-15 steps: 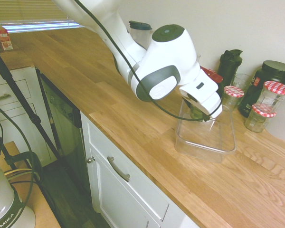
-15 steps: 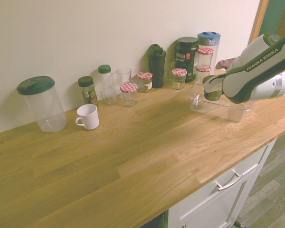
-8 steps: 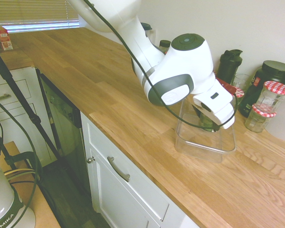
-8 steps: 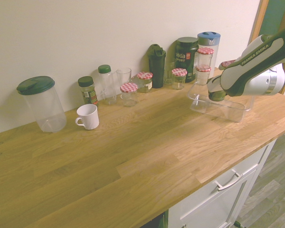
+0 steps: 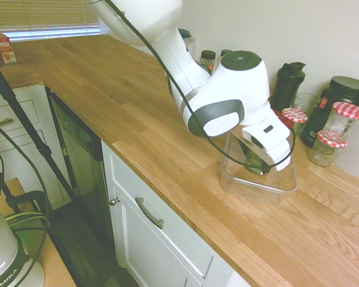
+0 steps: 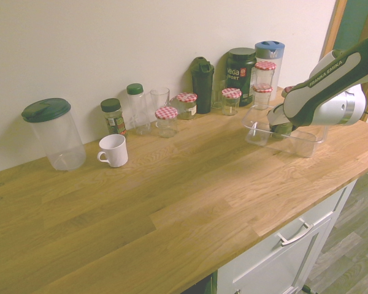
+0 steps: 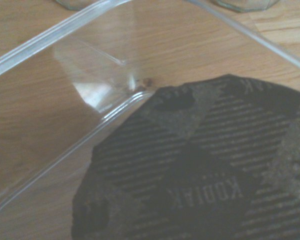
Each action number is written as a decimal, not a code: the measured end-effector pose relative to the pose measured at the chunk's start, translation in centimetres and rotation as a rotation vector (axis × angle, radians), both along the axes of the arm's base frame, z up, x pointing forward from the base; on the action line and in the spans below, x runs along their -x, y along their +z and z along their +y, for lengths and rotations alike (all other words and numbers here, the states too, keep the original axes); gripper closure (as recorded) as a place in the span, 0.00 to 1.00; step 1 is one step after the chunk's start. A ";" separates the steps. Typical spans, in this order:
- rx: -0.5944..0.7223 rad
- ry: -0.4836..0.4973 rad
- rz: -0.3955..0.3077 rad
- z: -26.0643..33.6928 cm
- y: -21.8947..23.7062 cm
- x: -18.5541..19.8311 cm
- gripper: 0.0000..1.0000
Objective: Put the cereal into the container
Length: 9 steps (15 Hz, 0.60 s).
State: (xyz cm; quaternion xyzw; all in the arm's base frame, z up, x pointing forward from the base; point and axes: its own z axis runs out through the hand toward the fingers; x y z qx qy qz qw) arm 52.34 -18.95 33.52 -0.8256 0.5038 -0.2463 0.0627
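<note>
Lowered since the earlier frame, the Kodiak cup [image 6: 283, 130] hangs directly beneath the gripper [image 6: 278, 124], pinched closed on it, within the clear plastic tub's [image 6: 276, 148] walls

In the second exterior view, with twelve o'clock at the wall, the mug [image 6: 113, 151] stands on the table [image 6: 141, 214]. From it, the pitcher [image 6: 58, 138] lies at nine, the shaker [image 6: 202, 87] at two, the container [image 6: 273, 144] at three. The cereal [image 6: 283, 130], in the claw [image 6: 278, 122], is within the container's outline.
</note>
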 end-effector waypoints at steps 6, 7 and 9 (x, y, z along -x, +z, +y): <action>-0.047 -0.016 0.045 -0.7 1.2 -0.9 0.00; -0.067 -0.023 0.065 -0.7 1.5 -1.1 0.00; -0.122 -0.042 0.119 -0.5 2.2 -1.2 0.00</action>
